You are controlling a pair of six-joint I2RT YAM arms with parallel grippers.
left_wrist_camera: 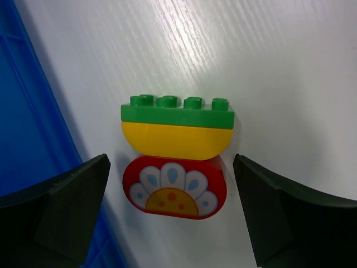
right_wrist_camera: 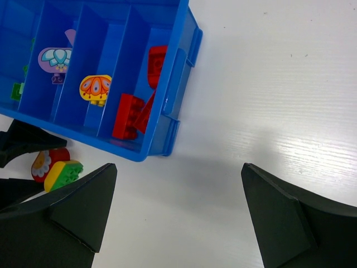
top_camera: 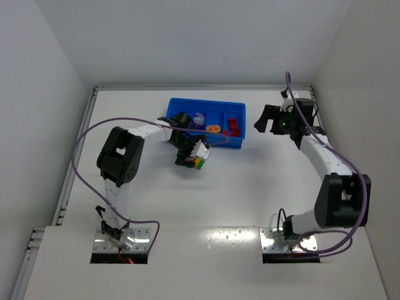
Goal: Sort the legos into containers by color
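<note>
Bare white tabletop stretches right of the bright blue four-compartment plastic tray, whose wall runs beside the left gripper. Its spread jaws flank, untouching, a red rounded lego (flower print), with a green-on-yellow stacked lego just ahead. The right gripper hangs released over bare table.
</note>
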